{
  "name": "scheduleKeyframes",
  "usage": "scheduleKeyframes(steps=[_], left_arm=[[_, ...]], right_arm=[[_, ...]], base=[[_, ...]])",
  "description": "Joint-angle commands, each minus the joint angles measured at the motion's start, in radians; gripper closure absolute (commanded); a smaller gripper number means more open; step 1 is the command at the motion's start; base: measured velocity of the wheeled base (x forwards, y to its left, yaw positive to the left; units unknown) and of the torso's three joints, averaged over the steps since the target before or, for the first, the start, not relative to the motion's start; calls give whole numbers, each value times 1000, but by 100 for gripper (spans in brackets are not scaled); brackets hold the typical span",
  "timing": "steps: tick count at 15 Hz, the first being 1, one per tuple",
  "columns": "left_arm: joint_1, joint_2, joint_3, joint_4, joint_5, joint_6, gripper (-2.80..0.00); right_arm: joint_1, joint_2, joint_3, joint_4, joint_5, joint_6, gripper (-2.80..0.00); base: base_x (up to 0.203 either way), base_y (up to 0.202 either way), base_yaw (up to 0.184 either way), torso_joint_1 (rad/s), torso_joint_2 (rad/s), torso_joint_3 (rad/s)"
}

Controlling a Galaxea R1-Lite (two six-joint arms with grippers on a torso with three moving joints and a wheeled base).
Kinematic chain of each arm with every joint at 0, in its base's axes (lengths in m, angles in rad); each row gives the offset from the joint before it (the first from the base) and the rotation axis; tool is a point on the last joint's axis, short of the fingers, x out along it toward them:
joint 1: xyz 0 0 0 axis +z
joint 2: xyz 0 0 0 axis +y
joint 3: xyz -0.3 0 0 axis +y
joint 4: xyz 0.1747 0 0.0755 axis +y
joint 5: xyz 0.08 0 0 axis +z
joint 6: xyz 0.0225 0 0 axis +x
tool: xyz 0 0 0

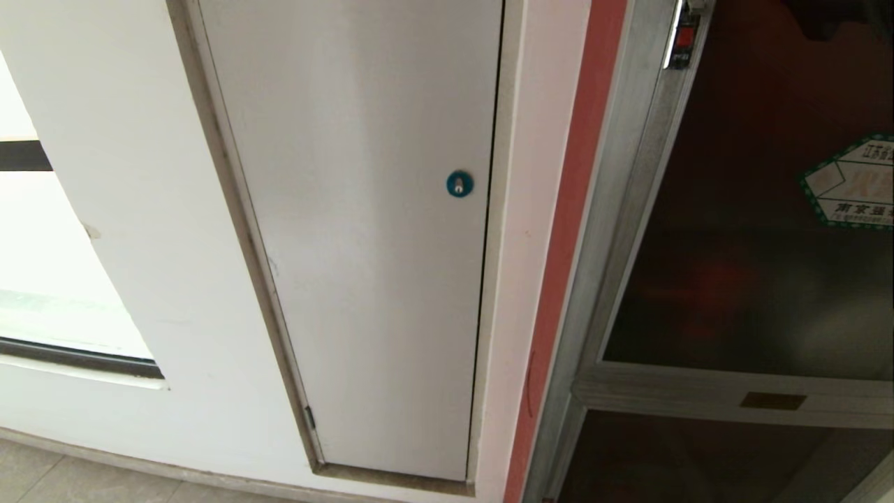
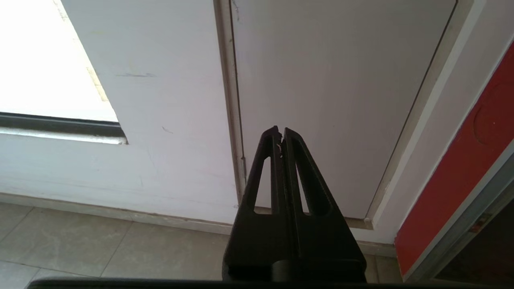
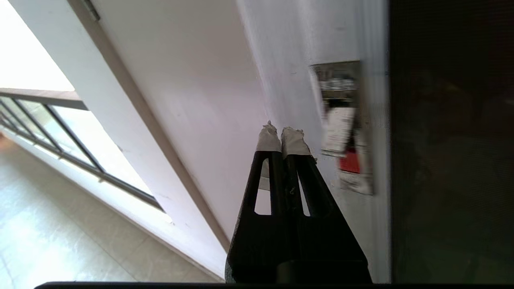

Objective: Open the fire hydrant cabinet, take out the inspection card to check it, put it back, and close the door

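Closed and empty, my right gripper (image 3: pixel 282 134) hovers near the latch (image 3: pixel 346 128); left gripper (image 2: pixel 280 134) closed too — the door (image 1: pixel 761 230) looks shut; everything remains.

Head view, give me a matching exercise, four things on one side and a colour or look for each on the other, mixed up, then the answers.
Things:
1. round lock on the white door
2. hexagonal sticker
3. strip of wall beside the fire hydrant cabinet
4. small plate on the cabinet's crossbar

Looks:
A. red
B. brass
C. blue
D. green-bordered

Pairs: 1-C, 2-D, 3-A, 4-B
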Motion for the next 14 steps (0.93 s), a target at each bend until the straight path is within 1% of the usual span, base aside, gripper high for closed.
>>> scheduleKeyframes(steps=[1,4,9,14], left_arm=[[0,1,2,0,0,0,0],[0,1,2,0,0,0,0],[0,1,2,0,0,0,0],[0,1,2,0,0,0,0]], right_arm=[[0,10,0,-5,1,2,0],[-8,19,1,-8,-2,2,0],[-49,43,2,-8,-1,2,0],[-70,63,2,-13,1,2,0]], base=[[0,0,0,0,0,0],[0,0,0,0,0,0],[0,0,0,0,0,0],[0,0,0,0,0,0]])
